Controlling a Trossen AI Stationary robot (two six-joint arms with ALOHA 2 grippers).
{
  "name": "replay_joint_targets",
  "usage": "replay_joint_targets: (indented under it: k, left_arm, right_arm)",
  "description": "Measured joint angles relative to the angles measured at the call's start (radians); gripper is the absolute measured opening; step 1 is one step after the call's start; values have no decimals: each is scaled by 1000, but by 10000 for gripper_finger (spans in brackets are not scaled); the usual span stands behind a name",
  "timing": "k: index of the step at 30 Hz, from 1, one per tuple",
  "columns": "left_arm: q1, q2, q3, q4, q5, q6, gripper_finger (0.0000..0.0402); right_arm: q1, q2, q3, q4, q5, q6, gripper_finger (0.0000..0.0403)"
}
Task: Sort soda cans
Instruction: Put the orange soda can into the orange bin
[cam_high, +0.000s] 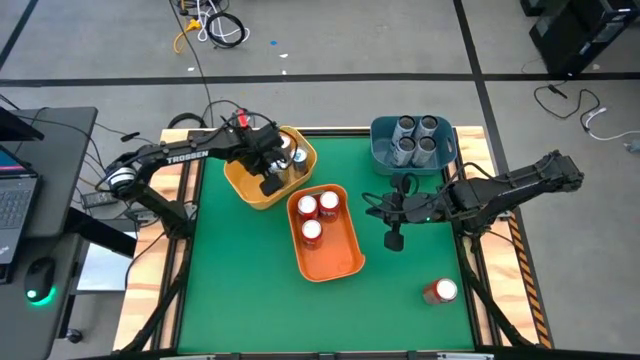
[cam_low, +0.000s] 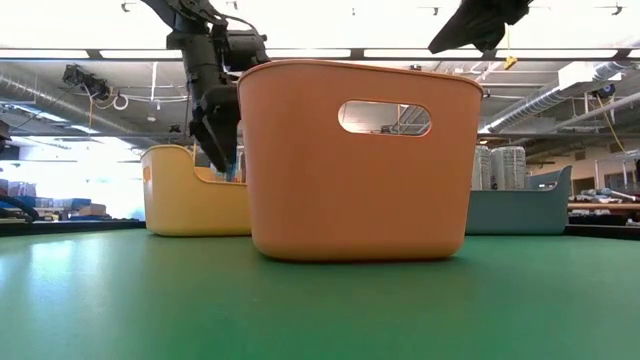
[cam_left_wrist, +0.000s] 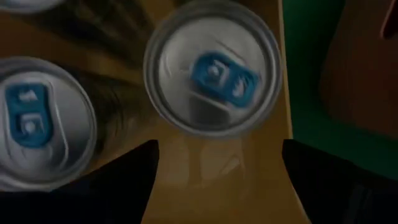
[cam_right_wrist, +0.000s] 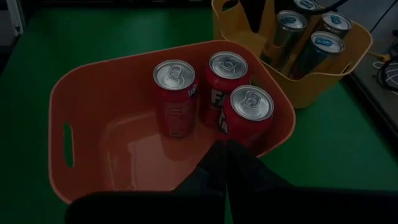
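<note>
Green felt is covering the table (cam_high: 250, 300), and the orange bin (cam_high: 335, 262) sitting at its middle is serving as the landmark for the sorting, which looks most of the way along. Three red cans (cam_right_wrist: 214, 96) are standing upright inside the orange bin, bunched at its far end. Just beside that end, toward the left arm, the yellow bin (cam_high: 240, 183) is holding several dark cans with silver tops and blue tabs (cam_left_wrist: 214, 73). Beyond the orange bin on the right arm's side, the blue bin (cam_high: 385, 158) is holding four silver cans (cam_high: 415, 138) packed together. One red can (cam_high: 440, 291) is standing upright on the felt, well apart from the orange bin near the table's front right corner, so it appears to be what is left to sort. The left gripper (cam_high: 272, 182) is hanging over the yellow bin with its fingers (cam_left_wrist: 124, 177) spread and empty, a dark can standing free just past them. The right gripper (cam_high: 394, 238) is waiting clenched and empty just beside the orange bin.
</note>
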Motion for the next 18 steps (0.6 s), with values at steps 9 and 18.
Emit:
replay_joint_targets:
  k: [9,18]
  left_arm:
    - [-68,-13,1,-148,-6,1,315]
    - [-223,-195,1,-89,-122,-22,196]
  right_arm:
    - [-14,0,2,-46,-93,20,2]
    - [52,4,140,-329,-213,160,84]
